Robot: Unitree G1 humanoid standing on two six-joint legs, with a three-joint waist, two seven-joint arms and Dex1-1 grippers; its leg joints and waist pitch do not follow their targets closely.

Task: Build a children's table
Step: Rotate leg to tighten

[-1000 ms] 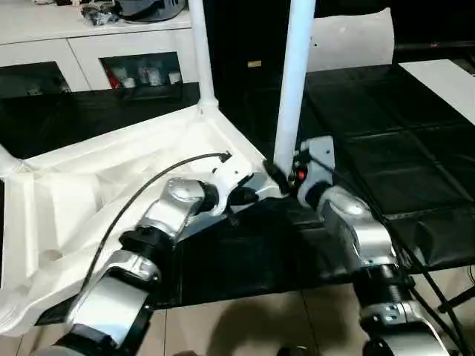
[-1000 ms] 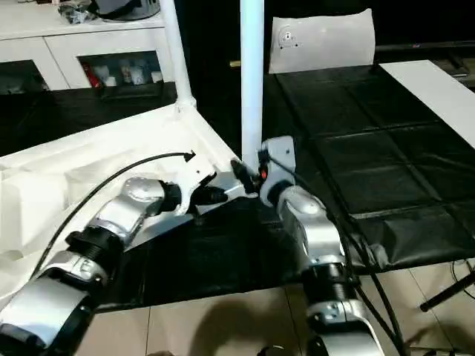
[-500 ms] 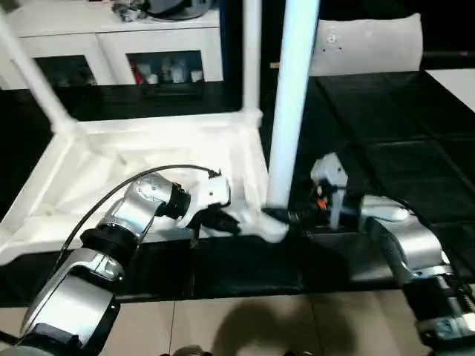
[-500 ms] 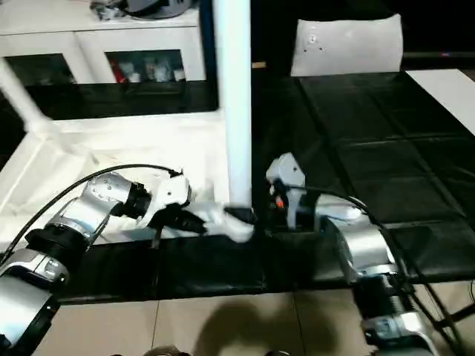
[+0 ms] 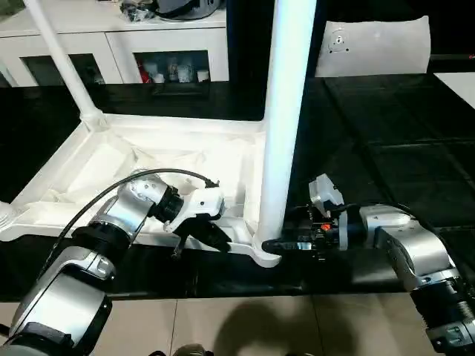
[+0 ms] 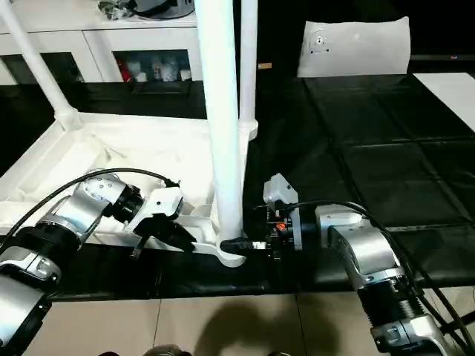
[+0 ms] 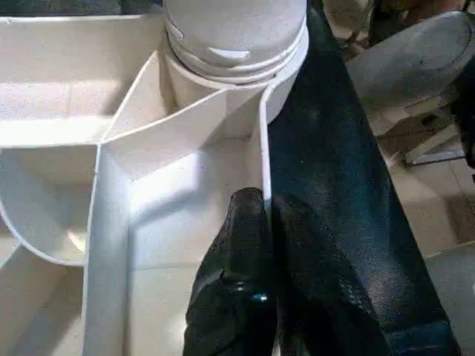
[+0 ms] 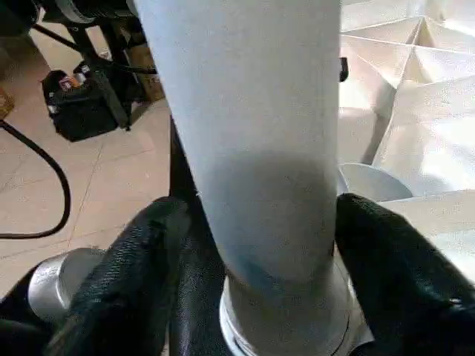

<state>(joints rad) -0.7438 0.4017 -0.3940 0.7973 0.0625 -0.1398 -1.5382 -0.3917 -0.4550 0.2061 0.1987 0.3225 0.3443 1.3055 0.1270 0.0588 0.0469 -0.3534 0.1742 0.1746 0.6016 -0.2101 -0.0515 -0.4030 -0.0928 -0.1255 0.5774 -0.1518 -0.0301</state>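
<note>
Looking on from beside the bench [image 5: 386, 133], I'd worry most about the near leg [image 5: 284, 111]. It stands upright in the corner socket [image 5: 266, 251] of the upturned tabletop [image 5: 148, 159], which lies ribbed side up on the black cover, that corner right at the bench's front edge. The right hand [image 8: 252, 252] has a finger [image 8: 137, 259] on either side of the leg's base; whether they press it or merely flank it I cannot tell. If the leg is only partly seated, any sideways drag from that hand could cant it in the socket or lever it out. The left hand [image 7: 256, 245] is clenched on the thin rim wall [image 7: 263, 148] just beside the socket. That grip is narrow, so it could slip and let the top skid toward the floor.

Compared with a second ago, the tabletop sat skewed with its corner pointing at the robot; now its long edge lies roughly square to the bench front. The right forearm has swung out and reaches in level from the side. Another leg [image 5: 59, 63] at the far left corner is in sight.
</note>
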